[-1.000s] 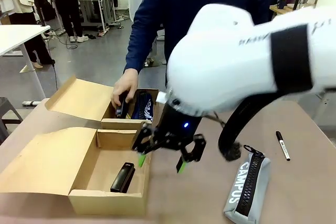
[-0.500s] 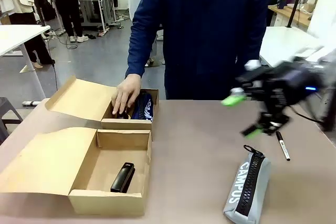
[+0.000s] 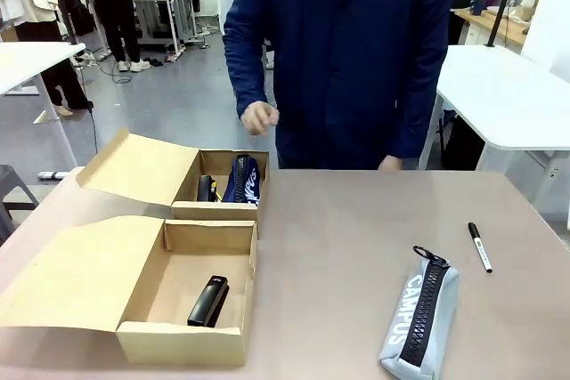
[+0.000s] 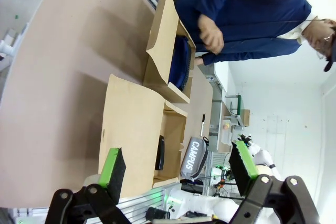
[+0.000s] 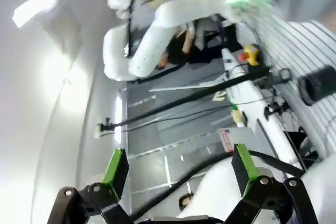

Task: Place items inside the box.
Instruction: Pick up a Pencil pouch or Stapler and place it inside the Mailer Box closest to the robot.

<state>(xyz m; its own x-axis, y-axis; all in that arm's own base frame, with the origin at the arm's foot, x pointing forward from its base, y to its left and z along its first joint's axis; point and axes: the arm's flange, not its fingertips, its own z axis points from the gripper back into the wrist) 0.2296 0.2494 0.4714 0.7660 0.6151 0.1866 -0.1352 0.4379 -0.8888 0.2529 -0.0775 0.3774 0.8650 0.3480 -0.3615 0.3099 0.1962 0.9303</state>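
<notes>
Brown tabletop (image 3: 356, 220) runs out to a person (image 3: 356, 60) in a dark blue coat on the far side, with a busy workshop behind; the grey CAMPUS case (image 3: 417, 316) lies out on the right near the front edge, well apart from the two open cardboard boxes on the left, with a black marker (image 3: 480, 247) just beyond it.

Trouble, I'd guess, comes with that case: it is soft and long, so an off-centre pinch could let one end sag and catch a box wall; dropped carelessly it would land on what is already inside; a nudge could shove the light cardboard; the person's hand (image 3: 259, 117) hovers near the far box, so a reach there risks a bump.

Near box (image 3: 183, 343) holds the black stapler (image 3: 207, 301), flat by its right wall with bare floor beside it; far box (image 3: 218, 211) holds the navy pouch (image 3: 242, 180) on edge, next to a small dark item I cannot make out.

Left gripper (image 4: 177, 163) hangs clear of the table, jaws spread wide and empty; right gripper (image 5: 179, 165) is likewise wide and empty, aimed away from the table.
</notes>
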